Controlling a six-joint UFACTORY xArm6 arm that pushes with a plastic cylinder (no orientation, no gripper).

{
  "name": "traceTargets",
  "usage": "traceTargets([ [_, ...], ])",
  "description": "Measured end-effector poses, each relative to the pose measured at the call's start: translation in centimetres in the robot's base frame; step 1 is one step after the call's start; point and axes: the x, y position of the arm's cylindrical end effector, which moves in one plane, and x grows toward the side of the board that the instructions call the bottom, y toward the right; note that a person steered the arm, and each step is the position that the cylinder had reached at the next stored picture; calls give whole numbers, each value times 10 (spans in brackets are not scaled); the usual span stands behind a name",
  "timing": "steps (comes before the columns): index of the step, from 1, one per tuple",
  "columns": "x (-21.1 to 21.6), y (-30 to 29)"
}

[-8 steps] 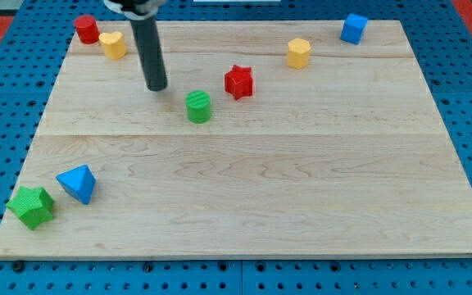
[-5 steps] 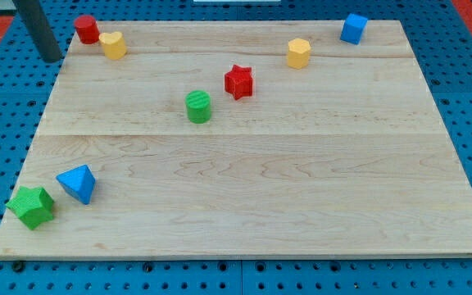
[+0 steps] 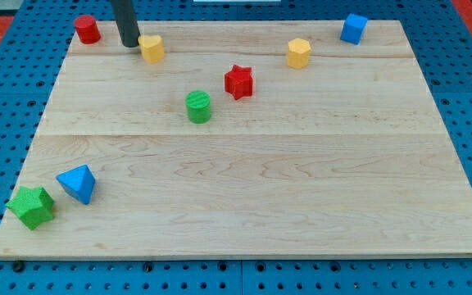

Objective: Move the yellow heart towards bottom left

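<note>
Wooden desk [image 3: 301, 205] on blue pegboard: no claw in view — my tip [image 3: 129, 43] touches the yellow heart-shaped block [image 3: 152, 48] near the view's top left; nearly the whole bottom-left journey remains.

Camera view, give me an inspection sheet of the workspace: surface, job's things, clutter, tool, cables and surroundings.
Surface: pale wooden board, flat, planks running across the view.
Job's things: yellow heart near the view's top left, apart from the red cylinder.
Clutter: yellow hexagonal block; blue cube at the top right; red star and green cylinder mid-board; blue pyramid-like block and green star at the bottom left.
Tool: my tip is just left of the yellow heart, at or near its edge.
Cables: nothing seen.
Surroundings: blue pegboard around the board; red patches at the top corners.
</note>
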Motion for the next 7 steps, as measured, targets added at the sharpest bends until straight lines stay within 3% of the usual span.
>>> traceTargets([
  [1, 34, 25],
  [3, -20, 18],
  [4, -8, 49],
  [7, 121, 75],
])
